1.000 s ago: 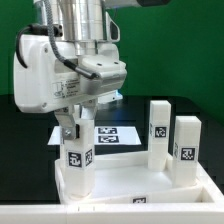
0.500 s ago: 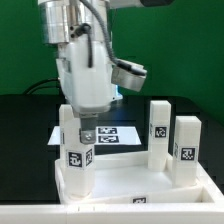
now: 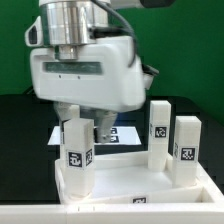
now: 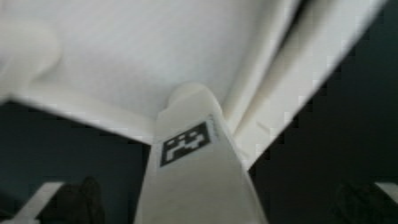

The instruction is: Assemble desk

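Bright, even light falls from above in the exterior view, and the white robot body [image 3: 85, 70] is bright but keeps its detail, softened only by motion blur. Beneath that body, the marker board [image 3: 118, 134] lies partly in shadow against the dark table [image 3: 25, 125]. The legs [image 3: 186, 148] beside the body are sharp, their tags readable. The wrist view is soft and blurred throughout: the close leg [image 4: 196, 165] is smeared, but its tag's pattern is clearly visible, and the pale panel [image 4: 151, 45] behind that leg washes out.
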Controlling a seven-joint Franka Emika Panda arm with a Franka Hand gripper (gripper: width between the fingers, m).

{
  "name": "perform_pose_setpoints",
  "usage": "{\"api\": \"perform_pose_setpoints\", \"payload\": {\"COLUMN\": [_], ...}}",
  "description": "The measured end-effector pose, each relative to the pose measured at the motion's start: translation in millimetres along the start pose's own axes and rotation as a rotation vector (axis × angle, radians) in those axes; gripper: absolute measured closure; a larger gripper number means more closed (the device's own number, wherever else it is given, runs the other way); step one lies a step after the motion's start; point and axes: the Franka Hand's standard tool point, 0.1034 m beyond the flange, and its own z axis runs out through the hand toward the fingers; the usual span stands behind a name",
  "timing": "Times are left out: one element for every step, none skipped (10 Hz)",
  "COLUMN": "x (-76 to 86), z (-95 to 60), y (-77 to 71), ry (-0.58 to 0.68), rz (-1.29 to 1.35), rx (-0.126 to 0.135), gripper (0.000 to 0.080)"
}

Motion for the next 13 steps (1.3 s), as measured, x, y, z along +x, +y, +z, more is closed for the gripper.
{"api": "perform_pose_setpoints", "payload": {"x": [-0.7, -0.3, -0.3, -0.4, -0.7, -0.5, -1.2, -2.0, -2.1, -0.8, -0.2, -0.2, -0.2], "z": [0.7, 0.6, 0.6, 0.7, 0.4, -0.5, -0.7, -0.6, 0.3, 1.3, 1.8, 2.0, 2.2], "y": [0.9, 1.2, 1.2, 1.1, 0.2, -0.4, -1.8, -3.8, -6.5, -7.6, -7.4, -7.5, -7.5], "ry": [-0.003, -0.002, -0.002, -0.002, -0.003, -0.003, -0.003, -0.006, -0.021, -0.037, -0.040, -0.039, -0.039], "rz": [-0.049, -0.034, -0.020, -0.007, 0.126, 0.267, 0.401, 0.615, 0.836, 1.016, 1.108, 1.141, 1.140], "rx": [-0.008, -0.008, -0.008, -0.008, -0.006, -0.009, -0.008, 0.000, 0.025, 0.053, 0.058, 0.059, 0.058], "gripper": [0.0150, 0.0180, 0.0180, 0.0363, 0.0363, 0.0516, 0.0515, 0.0515, 0.0515, 0.0515, 0.0515, 0.0515, 0.0515]}}
